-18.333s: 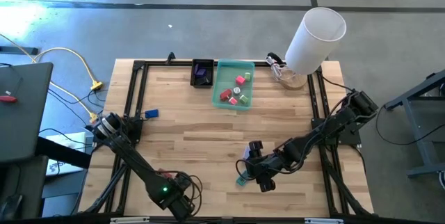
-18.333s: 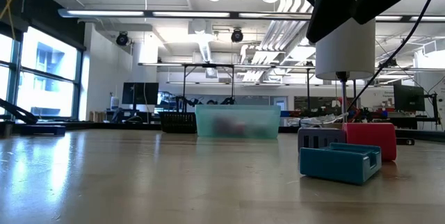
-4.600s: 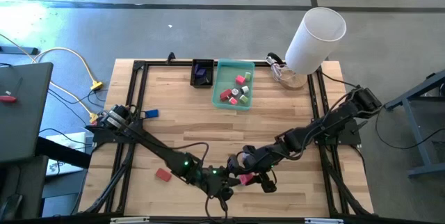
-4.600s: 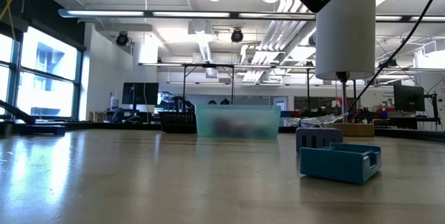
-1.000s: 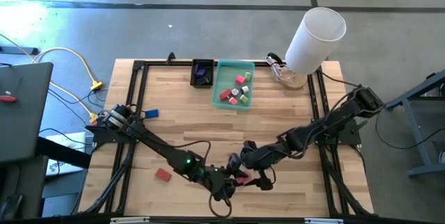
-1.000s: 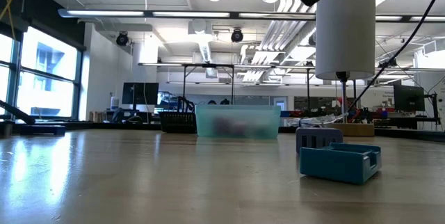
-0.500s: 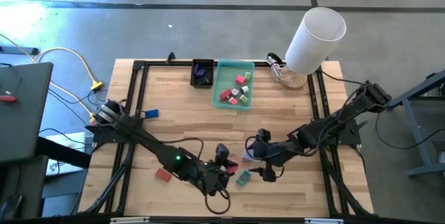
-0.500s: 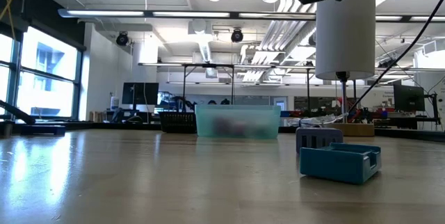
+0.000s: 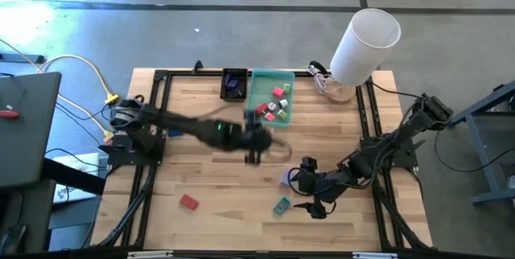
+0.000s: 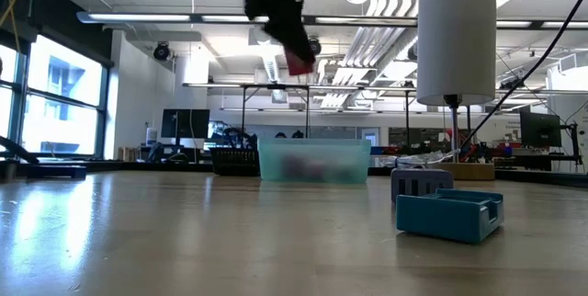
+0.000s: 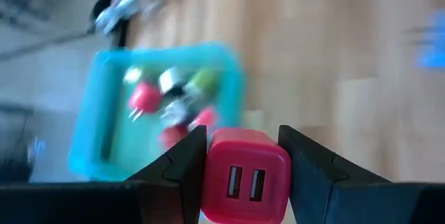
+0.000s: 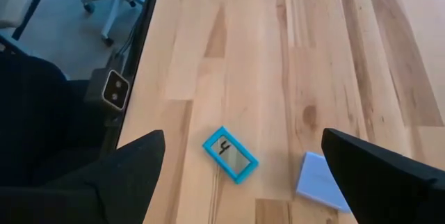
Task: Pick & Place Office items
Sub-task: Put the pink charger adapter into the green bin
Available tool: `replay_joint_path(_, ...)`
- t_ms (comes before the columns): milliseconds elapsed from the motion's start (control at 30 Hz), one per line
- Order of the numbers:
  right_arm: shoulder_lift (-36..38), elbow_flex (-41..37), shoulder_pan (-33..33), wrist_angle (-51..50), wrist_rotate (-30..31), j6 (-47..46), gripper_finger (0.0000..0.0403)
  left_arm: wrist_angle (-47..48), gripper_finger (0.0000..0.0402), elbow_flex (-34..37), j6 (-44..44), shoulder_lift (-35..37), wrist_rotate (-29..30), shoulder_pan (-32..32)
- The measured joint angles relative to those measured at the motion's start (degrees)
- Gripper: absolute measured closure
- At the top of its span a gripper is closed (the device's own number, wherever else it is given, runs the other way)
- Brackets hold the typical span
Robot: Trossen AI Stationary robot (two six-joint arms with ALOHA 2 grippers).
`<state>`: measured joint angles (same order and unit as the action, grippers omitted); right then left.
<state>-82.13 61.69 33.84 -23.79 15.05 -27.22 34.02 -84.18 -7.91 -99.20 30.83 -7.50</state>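
Bright overhead light, motion-blurred left arm (image 9: 201,126)

A red block with two slots in its face (image 11: 245,175) sits clamped between the fingers of the left gripper (image 11: 243,156), held in the air near the green tray (image 9: 256,92). Inside the tray lie several small pieces, red, pink, white and green (image 9: 271,108). On the bare wood, a teal block (image 9: 282,205) lies beside a pale purple block (image 9: 287,178), a second red block (image 9: 189,202) lies well apart, and a small blue piece (image 9: 172,131) rests near the left edge.
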Motion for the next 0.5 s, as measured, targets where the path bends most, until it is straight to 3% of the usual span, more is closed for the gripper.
replay_joint_path(67, 0.00, 0.00, 0.05, 0.00, 0.00, 0.00, 0.0028, -0.82, 0.0258, 0.00, -0.18, 0.02, -1.50, 4.62)
replay_joint_path(233, 0.00, -0.02, -0.18, 0.76, 3.08, 2.00, 0.0027, -5.45, 0.0258, 0.78, 3.75, -0.55, -16.97, 14.70)
replay_joint_path(367, -0.87, -0.02, -1.70, 1.29, 5.86, 1.99, 0.0027, -11.28, 0.0258, 4.14, 6.49, -0.94, -13.99, 19.63)
replay_joint_path(500, -0.85, -0.02, -3.23, 2.50, 3.30, 1.48, 0.0027, -20.61, 0.0258, 6.46, 13.13, -0.83, -15.69, 24.31)
